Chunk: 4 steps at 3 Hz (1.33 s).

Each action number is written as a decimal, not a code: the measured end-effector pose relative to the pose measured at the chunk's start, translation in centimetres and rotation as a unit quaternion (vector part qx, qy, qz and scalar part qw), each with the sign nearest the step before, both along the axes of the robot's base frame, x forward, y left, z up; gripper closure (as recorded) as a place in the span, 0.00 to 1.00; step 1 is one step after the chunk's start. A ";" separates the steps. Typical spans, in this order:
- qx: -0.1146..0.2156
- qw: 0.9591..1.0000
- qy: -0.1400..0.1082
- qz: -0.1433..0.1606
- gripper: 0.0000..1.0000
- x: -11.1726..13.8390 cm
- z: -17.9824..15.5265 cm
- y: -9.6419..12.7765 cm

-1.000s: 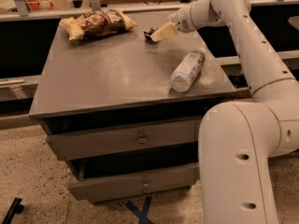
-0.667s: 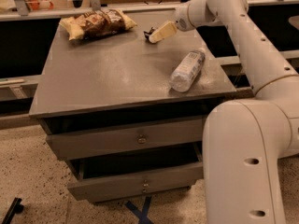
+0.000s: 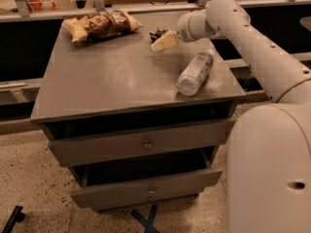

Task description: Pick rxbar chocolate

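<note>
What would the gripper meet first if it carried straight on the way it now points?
Probably the rxbar chocolate, lying at the tip of the gripper near the far edge of the table; depth is unclear, so it might touch the table first.

Grey two-drawer cabinet (image 3: 112,76), lower drawer (image 3: 150,188) ajar, on speckled floor (image 3: 34,178) with blue tape (image 3: 146,218); metal railing (image 3: 155,7) behind.

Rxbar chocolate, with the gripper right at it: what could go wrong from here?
1. The rxbar chocolate lies flat near the far edge of the table, partly hidden behind the gripper. A push could slide it off the back instead of grasping it.
2. The bottle lies on its side close to the arm, so a low retreat might set it rolling.
</note>
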State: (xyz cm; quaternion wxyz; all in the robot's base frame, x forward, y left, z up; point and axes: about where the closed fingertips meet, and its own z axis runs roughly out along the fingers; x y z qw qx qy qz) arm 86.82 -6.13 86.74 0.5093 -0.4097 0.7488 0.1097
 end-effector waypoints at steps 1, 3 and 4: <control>0.016 1.000 0.009 -0.007 0.14 -0.5 -0.8 1.4; 0.052 0.998 0.014 -0.013 0.59 -0.7 -0.4 3.7; 0.029 1.000 0.002 0.007 0.84 -1.0 -0.1 4.3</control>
